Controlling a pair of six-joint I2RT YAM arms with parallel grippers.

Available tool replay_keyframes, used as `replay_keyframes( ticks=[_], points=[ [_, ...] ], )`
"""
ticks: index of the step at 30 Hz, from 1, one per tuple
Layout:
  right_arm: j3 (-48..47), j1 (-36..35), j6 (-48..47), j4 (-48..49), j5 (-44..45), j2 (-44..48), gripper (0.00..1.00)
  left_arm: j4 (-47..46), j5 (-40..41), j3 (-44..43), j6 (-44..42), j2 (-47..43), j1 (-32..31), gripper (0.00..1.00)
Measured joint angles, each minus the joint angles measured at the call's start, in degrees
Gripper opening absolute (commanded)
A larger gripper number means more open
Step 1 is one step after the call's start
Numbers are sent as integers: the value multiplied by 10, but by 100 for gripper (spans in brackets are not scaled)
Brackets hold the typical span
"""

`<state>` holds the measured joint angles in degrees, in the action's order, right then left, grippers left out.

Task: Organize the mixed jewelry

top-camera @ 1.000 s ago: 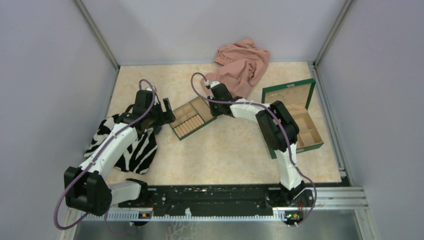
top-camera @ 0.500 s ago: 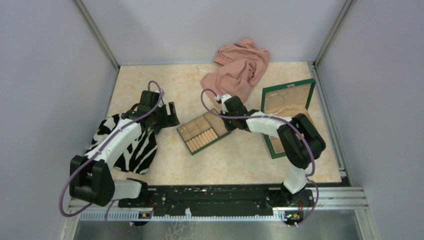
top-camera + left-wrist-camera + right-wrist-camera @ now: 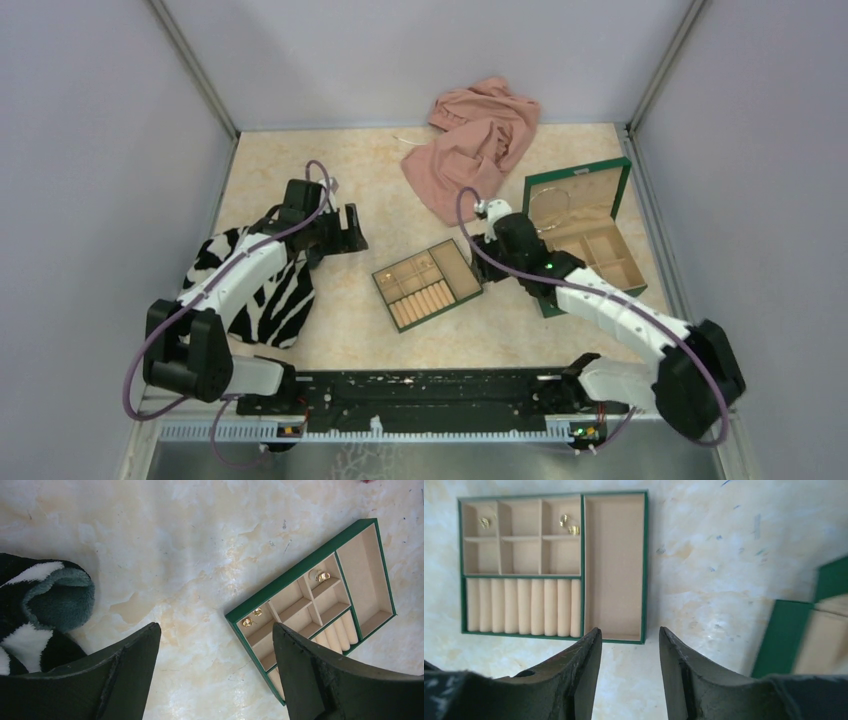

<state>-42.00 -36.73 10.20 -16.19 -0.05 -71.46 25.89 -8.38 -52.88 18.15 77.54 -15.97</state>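
Note:
A thin silvery chain necklace (image 3: 553, 202) lies looped in the open lid of the green box (image 3: 620, 185). Tiny gold pieces (image 3: 248, 622) sit in small compartments of the green-edged slotted tray (image 3: 305, 566); they also show in the right wrist view (image 3: 569, 525). The tray (image 3: 395, 272) lies mid-table. My left gripper (image 3: 355, 225) is open and empty left of the tray, its fingers wide apart (image 3: 216, 627). My right gripper (image 3: 480, 250) is open and empty just off the tray's right edge (image 3: 629, 630), not touching it.
A zebra-striped cloth (image 3: 262, 300) lies under the left arm; it also shows at the left of the left wrist view (image 3: 45, 600). A pink cloth (image 3: 475, 140) is heaped at the back. The green box stands at the right, close to the right arm.
The tray has slid toward the front right along with my right gripper as the right arm pulled back. My left gripper has drifted slightly right.

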Motion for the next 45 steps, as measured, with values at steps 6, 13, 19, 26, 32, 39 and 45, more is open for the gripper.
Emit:
replay_keyframes(
  ticks=[6,13,19,26,32,39,45],
  points=[
    [0,13,78,-59,139,148,68,-2,4,-3,-9,1,0,89],
    [52,33,186,-130,278,173,74,-6,4,-4,-10,1,0,89],
    [98,41,217,-129,303,172,56,-10,1,-7,-10,3,0,90],
    [106,53,211,-97,298,150,33,-16,-2,-7,-9,14,0,89],
    [106,57,188,-66,299,117,14,-16,-1,-7,-8,23,0,89],
    [69,58,158,24,250,29,6,-16,1,-7,-6,23,0,89],
    [-24,58,138,77,225,-99,28,-17,-2,-7,7,17,0,89]
  ],
)
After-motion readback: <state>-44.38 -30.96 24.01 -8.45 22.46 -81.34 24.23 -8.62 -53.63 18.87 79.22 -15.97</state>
